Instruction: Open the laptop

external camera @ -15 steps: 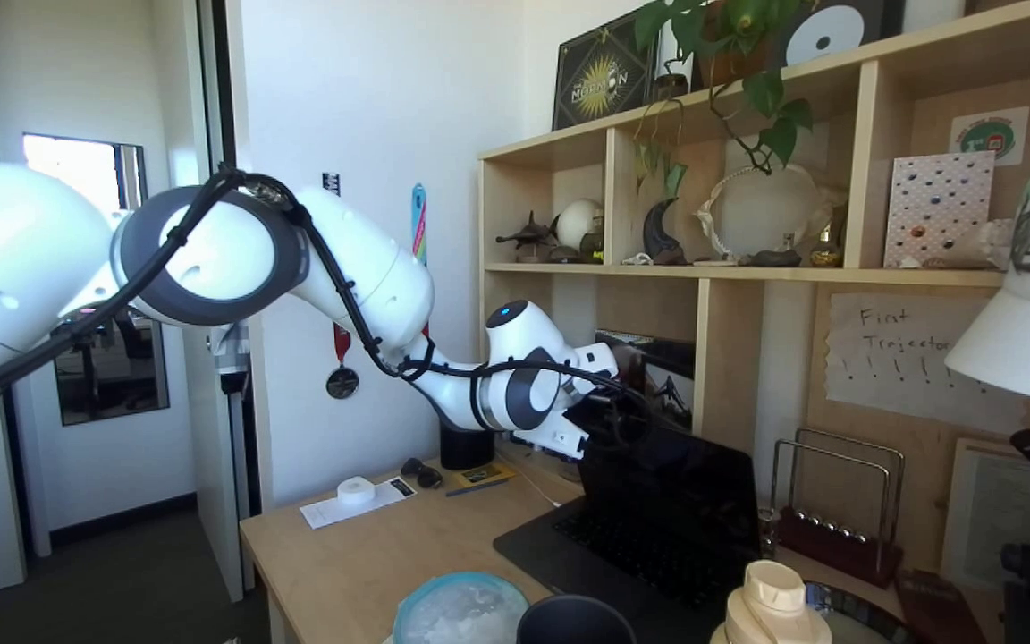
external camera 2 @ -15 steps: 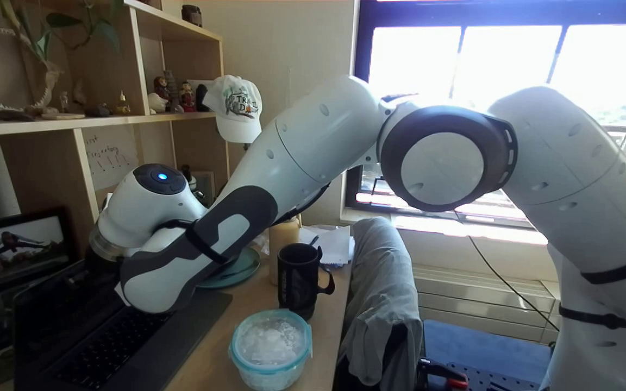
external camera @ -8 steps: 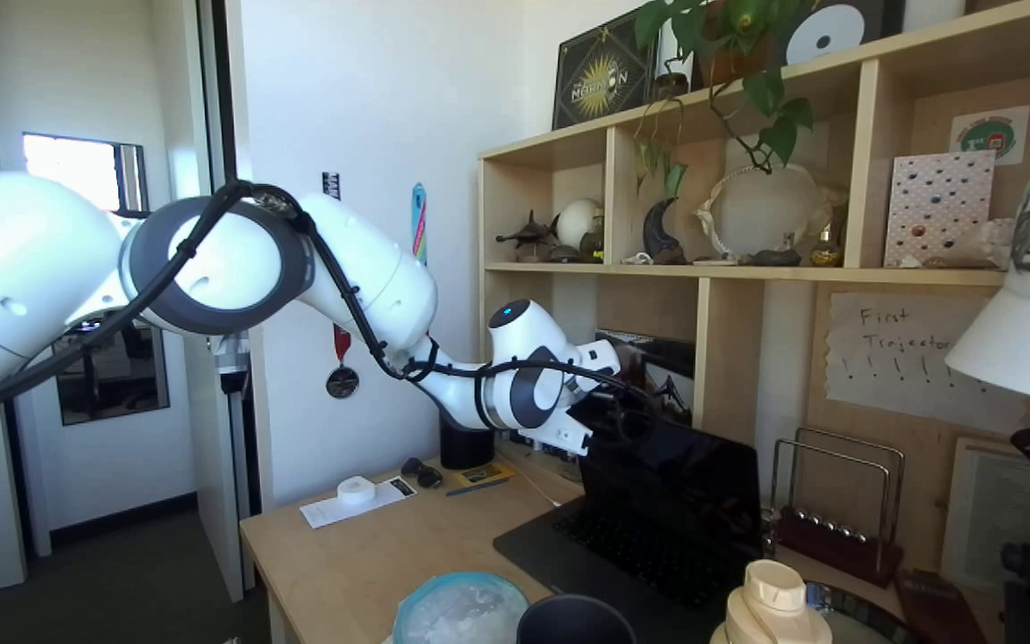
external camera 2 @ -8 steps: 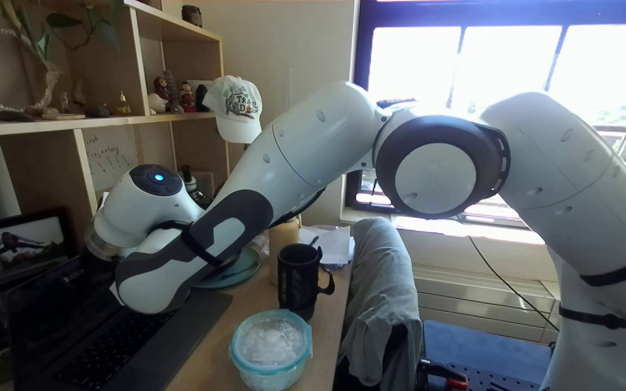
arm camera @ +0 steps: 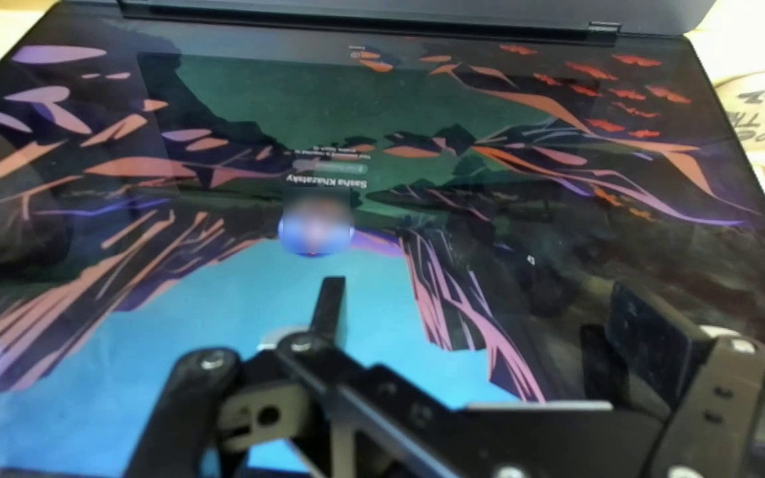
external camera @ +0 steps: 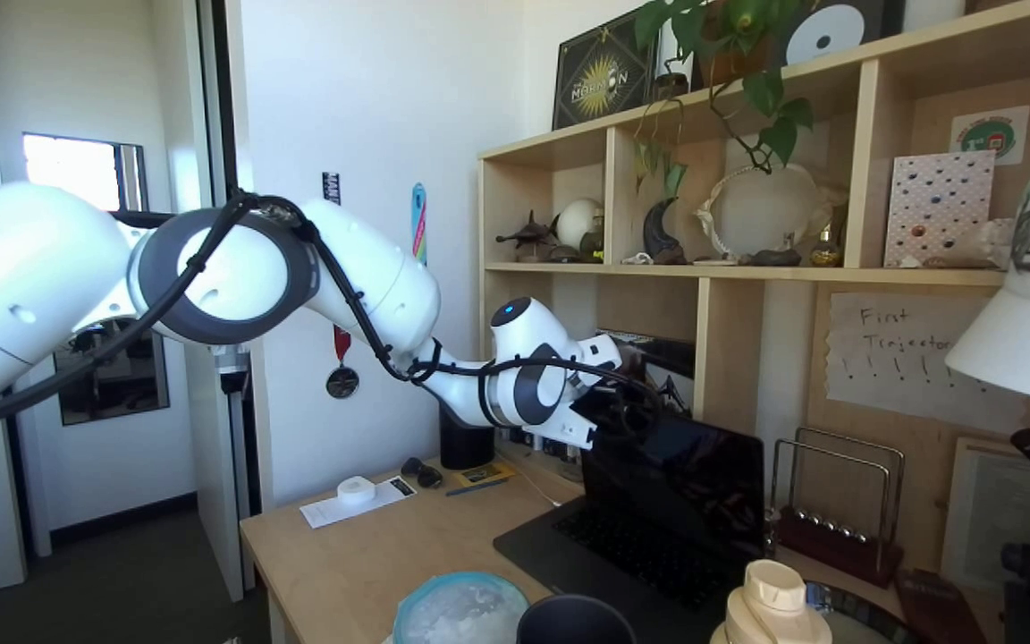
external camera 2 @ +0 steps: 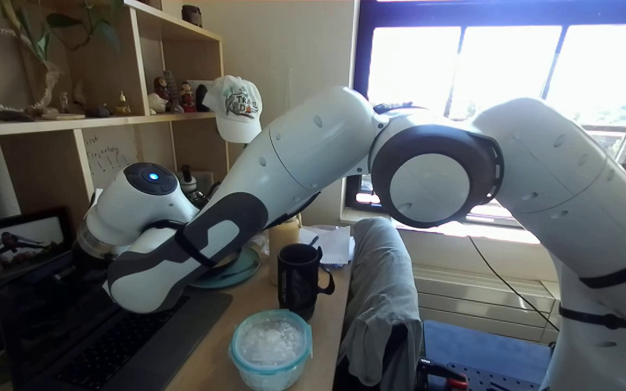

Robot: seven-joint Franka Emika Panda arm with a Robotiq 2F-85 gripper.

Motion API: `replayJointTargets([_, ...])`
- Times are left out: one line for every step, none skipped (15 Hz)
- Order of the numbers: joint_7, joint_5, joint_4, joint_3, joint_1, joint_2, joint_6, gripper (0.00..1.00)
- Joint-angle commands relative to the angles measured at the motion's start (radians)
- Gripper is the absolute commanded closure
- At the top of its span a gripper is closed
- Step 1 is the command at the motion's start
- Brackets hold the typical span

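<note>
Though the laptop [external camera: 649,546] stands open, low and right of centre in an exterior view, its front edge slips behind the black mug [external camera: 576,620] and the deck runs off the bottom. At the lower left of an exterior view, the white arm [external camera 2: 220,233] covers part of the keyboard [external camera 2: 120,342], and dark shapes beside it are hard to make out. From the wrist, the lit screen [arm camera: 382,226] nearly fills the frame upside down, its round portrait [arm camera: 316,226] blurred; the gripper [arm camera: 479,312] has its fingers [arm camera: 331,309] spread apart before it, though whether they touch it I cannot tell. Compared with a second ago, the lid [external camera: 703,483] stands farther open, and the arm's elbow [external camera 2: 432,182] sits lower.
</note>
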Motion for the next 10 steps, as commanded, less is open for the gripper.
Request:
replayJointTargets([-0.035,0.023,0.035,0.01,0.004,0.0,-0.004,0.0])
replayJointTargets([-0.039,0.023,0.021,0.017,0.003,-0.012,-0.001,0.0])
replayJointTargets([-0.04,0.023,0.008,0.021,0.004,-0.026,-0.005,0.0])
replayJointTargets([-0.037,0.026,-0.008,0.025,0.006,-0.042,-0.011,0.0])
replayJointTargets([-0.04,0.028,-0.022,0.035,0.004,-0.057,-0.013,0.0])
replayJointTargets([-0.045,0.03,-0.034,0.047,0.002,-0.073,-0.026,0.0])
replayJointTargets([-0.048,0.033,-0.051,0.059,0.002,-0.098,-0.054,0.0])
replayJointTargets([-0.053,0.034,-0.062,0.073,0.0,-0.117,-0.075,0.0])
replayJointTargets([-0.046,0.034,-0.08,0.074,0.008,-0.148,-0.119,0.0])
replayJointTargets([-0.044,0.033,-0.09,0.081,0.009,-0.172,-0.163,0.0])
